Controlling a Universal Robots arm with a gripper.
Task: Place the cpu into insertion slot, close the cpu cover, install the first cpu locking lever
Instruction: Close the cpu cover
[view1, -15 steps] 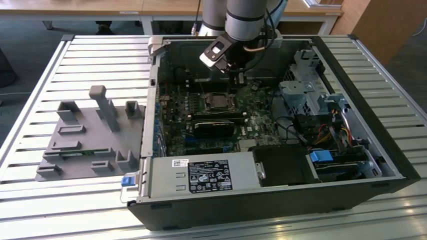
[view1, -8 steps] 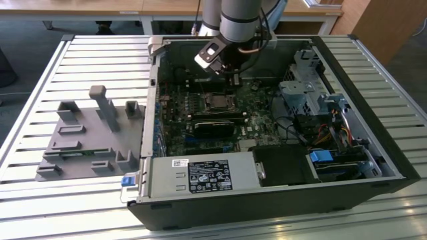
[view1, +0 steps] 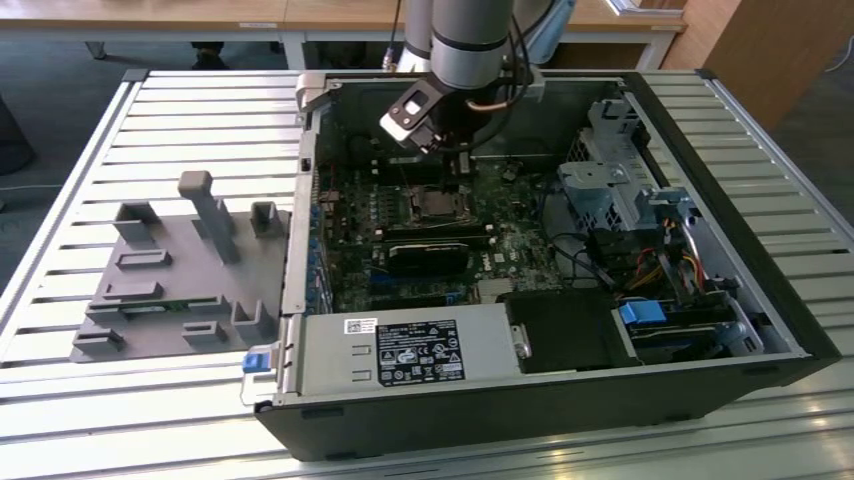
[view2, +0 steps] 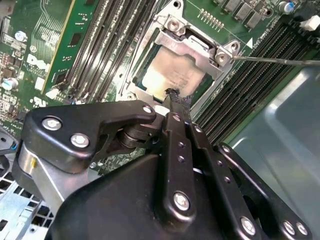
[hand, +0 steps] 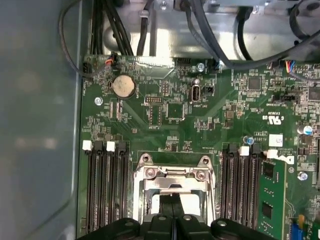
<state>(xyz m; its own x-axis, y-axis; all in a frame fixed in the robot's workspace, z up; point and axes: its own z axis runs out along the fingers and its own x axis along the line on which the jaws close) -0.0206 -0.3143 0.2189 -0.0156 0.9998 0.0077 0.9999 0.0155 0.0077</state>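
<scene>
- Second wrist view, and right up close is the claw (view2: 172, 96): its two fingers are pinched together to a narrow tip with nothing between them. It carries no part.
- That tip hangs just over the near edge of the cpu (view2: 167, 74), whose dull silver top shows through the middle of the socket. Whether the tip actually touches the chip cannot be told.
- So the cpu is home: it lies flat in the insertion slot (view2: 132, 75). Step one looks done.
- The cpu cover (view2: 197, 47), a silvery frame with a big cut-out, lies down around the chip, with its screw-headed corners flat on the board. Step two looks done too, or very nearly.
- A thin metal rod, the locking lever (view2: 272, 61), runs out from the cover's corner across the memory slots (view2: 240, 92). It reads as free rather than hooked down, so the lever step looks like the part left to do.
- Over to the first wrist view: the same frame sits between two banks of black slots, with the motherboard (hand: 170, 115) stretching beyond it and a round coin cell (hand: 123, 86) farther up.
- Pulling back to the exterior view: the arm (view1: 470, 40) reaches down into the open computer case (view1: 747, 330), with its wrist above the socket area.
- The case lies on a slatted table (view1: 747, 110).
- On the exterior view's left, well apart from the action, stands a grey parts fixture (view1: 174, 270).
</scene>
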